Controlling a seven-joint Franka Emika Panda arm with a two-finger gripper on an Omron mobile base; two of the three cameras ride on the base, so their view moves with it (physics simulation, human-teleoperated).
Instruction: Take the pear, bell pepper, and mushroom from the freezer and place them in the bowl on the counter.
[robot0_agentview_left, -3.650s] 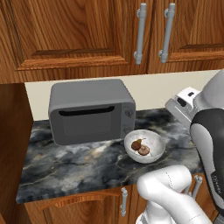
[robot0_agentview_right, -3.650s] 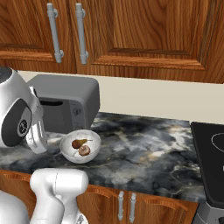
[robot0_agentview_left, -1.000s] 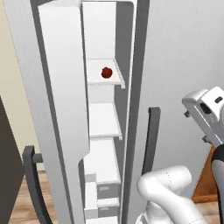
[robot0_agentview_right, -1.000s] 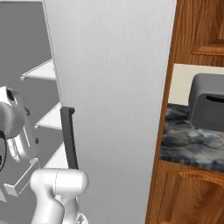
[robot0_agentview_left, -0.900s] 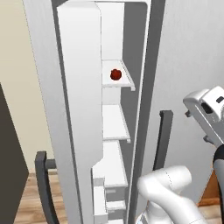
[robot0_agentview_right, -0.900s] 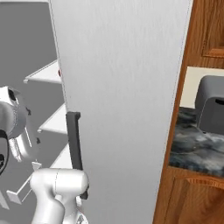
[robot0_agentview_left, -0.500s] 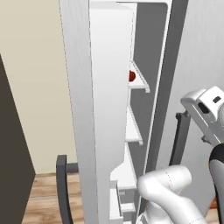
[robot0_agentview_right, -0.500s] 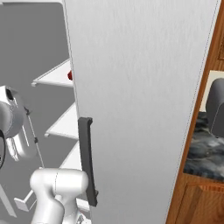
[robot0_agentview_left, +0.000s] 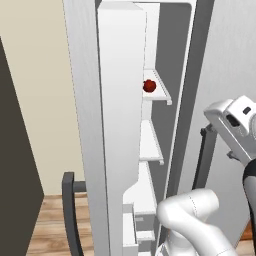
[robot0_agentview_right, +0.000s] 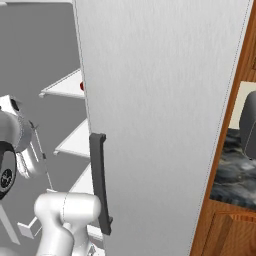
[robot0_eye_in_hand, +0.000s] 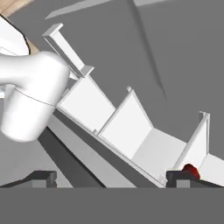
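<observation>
While the freezer (robot0_agentview_left: 150, 125) stands open ahead, the bell pepper (robot0_agentview_left: 149, 86) rests on its upper shelf (robot0_agentview_left: 159, 92), higher and farther in than the arm. In the hand view it peeks beside one fingertip; the fingers (robot0_eye_in_hand: 183, 177) stand wide apart, holding nothing.

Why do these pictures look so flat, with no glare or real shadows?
They are rendered: in the left base view the freezer shelves are evenly white and the bell pepper is a soft red blob; in the hand view the walls are flat grey, with faint straight shadow lines.
</observation>
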